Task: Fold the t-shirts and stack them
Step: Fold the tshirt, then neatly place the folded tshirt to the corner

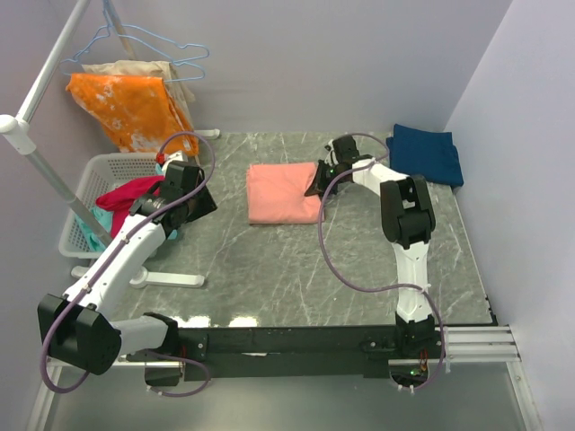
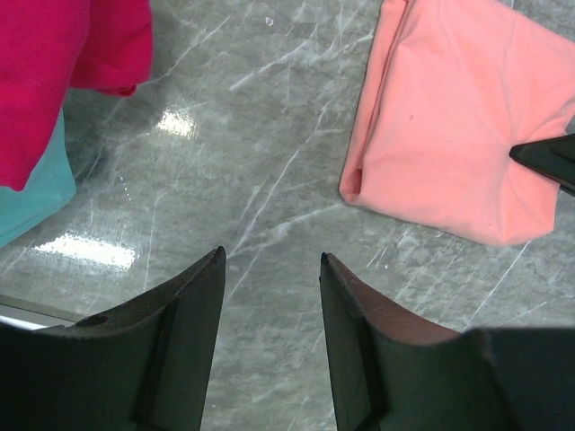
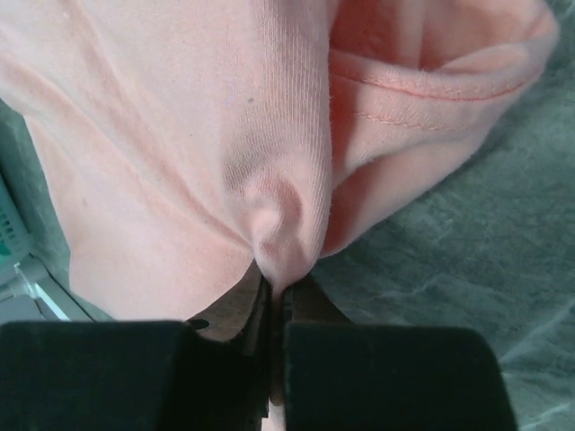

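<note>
Right claw (image 3: 274, 289) clamped tight on salmon-pink t-shirt (image 3: 180, 135); left claw (image 2: 272, 259) partly spread, empty, basket (image 1: 112, 162) with magenta-red garment (image 1: 126, 196) just left of it.

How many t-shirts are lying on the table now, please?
2. The salmon-pink t-shirt lies mid-table, its right edge pinched by the right gripper; the navy t-shirt lies folded at the far right corner. The basket on the left may hide more.

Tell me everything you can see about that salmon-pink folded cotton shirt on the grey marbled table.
The salmon-pink t-shirt is soft, fine-knit cloth, folded into a rough rectangle lying flat near the middle of the grey marbled table. A stitched hem shows inside the open fold at its right edge. There the right gripper pinches a small tuck of fabric, jaws shut, puckering the cloth around it.
</note>
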Robot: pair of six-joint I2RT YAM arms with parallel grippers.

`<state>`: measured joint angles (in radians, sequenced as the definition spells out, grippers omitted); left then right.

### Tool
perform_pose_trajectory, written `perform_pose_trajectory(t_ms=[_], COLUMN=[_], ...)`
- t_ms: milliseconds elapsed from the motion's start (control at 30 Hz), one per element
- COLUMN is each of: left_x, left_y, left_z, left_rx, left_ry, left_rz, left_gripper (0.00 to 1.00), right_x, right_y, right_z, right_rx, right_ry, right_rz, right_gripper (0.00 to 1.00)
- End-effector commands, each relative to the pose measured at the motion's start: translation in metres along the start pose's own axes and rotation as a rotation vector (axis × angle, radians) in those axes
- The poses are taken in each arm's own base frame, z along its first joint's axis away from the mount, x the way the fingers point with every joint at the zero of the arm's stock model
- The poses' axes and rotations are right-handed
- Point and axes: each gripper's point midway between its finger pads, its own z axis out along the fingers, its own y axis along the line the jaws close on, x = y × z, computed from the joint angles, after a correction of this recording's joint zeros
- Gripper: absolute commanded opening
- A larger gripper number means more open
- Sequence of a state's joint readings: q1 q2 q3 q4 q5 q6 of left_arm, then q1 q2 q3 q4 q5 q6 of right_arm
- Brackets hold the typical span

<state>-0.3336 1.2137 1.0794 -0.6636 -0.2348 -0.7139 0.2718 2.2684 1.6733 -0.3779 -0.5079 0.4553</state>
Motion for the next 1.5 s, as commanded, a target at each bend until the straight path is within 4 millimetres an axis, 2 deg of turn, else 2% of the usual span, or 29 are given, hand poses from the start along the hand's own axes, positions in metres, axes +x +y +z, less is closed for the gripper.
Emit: perform_pose_trajectory(t_ms=[0,167,267,333,500,533,567,633,667,767,800,867,900,933,1000,1033,1100,1133,1167,1267,1333,1467], left_x=[-0.02,-0.02,-0.019,-0.018,-0.021,-0.024,-0.025,-0.029,-0.03,-0.033,-0.033,-0.032,-0.032,-0.032,-0.031,-0.032,-0.035,-0.034,-0.035,-0.038,-0.038,-0.036], left_y=[-0.008,-0.007,-0.007,-0.007,-0.008,-0.01,-0.01,-0.012,-0.013,-0.015,-0.016,-0.017,-0.018,-0.02,-0.023,-0.026,-0.031,-0.031,-0.033,-0.036,-0.039,-0.042], left_z=[-0.013,-0.014,-0.014,-0.014,-0.015,-0.016,-0.016,-0.017,-0.018,-0.018,-0.017,-0.015,-0.014,-0.012,-0.011,-0.009,-0.01,-0.007,-0.007,-0.004,-0.001,0.005], left_rx=[0.028,0.029,0.03,0.033,0.029,0.032,0.031,0.033,0.036,0.038,0.038,0.038,0.039,0.039,0.051,0.054,0.066,0.061,0.063,0.061,0.064,0.061], left_ry=[-0.066,-0.067,-0.068,-0.064,-0.067,-0.074,-0.073,-0.081,-0.084,-0.084,-0.082,-0.073,-0.067,-0.061,-0.05,-0.044,-0.039,-0.029,-0.028,-0.018,-0.012,0.004], left_rz=[0.005,0.003,0.001,0.002,0.005,0.006,0.008,0.009,0.009,0.016,0.017,0.024,0.025,0.026,0.029,0.033,0.037,0.041,0.046,0.055,0.059,0.065], left_gripper=[0.52,0.52,0.52,0.52,0.51,0.51,0.52,0.51,0.51,0.51,0.52,0.52,0.51,0.51,0.51,0.51,0.51,0.51,0.51,0.51,0.5,0.5], right_x=[0.006,-0.016,-0.05,-0.069,-0.121,-0.129,-0.144,-0.158,-0.172,-0.198,-0.206,-0.219,-0.225,-0.23,-0.238,-0.242,-0.243,-0.243,-0.241,-0.233,-0.229,-0.225], right_y=[-0.022,-0.03,-0.026,-0.03,-0.015,-0.016,-0.017,-0.024,-0.032,-0.039,-0.052,-0.059,-0.074,-0.075,-0.107,-0.115,-0.141,-0.161,-0.175,-0.213,-0.225,-0.234], right_z=[-0.008,-0.037,-0.065,-0.082,-0.128,-0.136,-0.155,-0.169,-0.187,-0.22,-0.235,-0.252,-0.266,-0.269,-0.286,-0.291,-0.289,-0.296,-0.29,-0.295,-0.297,-0.313], right_rx=[0.17,0.311,0.403,0.478,0.537,0.556,0.583,0.613,0.631,0.62,0.626,0.613,0.628,0.627,0.661,0.669,0.7,0.718,0.732,0.769,0.777,0.842], right_ry=[-0.001,-0.108,-0.213,-0.272,-0.422,-0.443,-0.49,-0.52,-0.558,-0.632,-0.658,-0.699,-0.723,-0.742,-0.76,-0.774,-0.76,-0.76,-0.742,-0.725,-0.725,-0.766], right_rz=[0.004,-0.016,-0.04,-0.048,-0.078,-0.085,-0.075,-0.062,-0.037,-0.016,0.009,0.022,0.045,0.035,0.056,0.06,0.081,0.109,0.124,0.195,0.235,0.293], right_gripper=[0.0,0.0,0.0,0.0,0.0,0.0,0.0,0.0,0.0,0.0,0.0,0.0,0.0,0.0,0.0,0.0,0.0,0.0,0.0,0.0,0.0,0.0])
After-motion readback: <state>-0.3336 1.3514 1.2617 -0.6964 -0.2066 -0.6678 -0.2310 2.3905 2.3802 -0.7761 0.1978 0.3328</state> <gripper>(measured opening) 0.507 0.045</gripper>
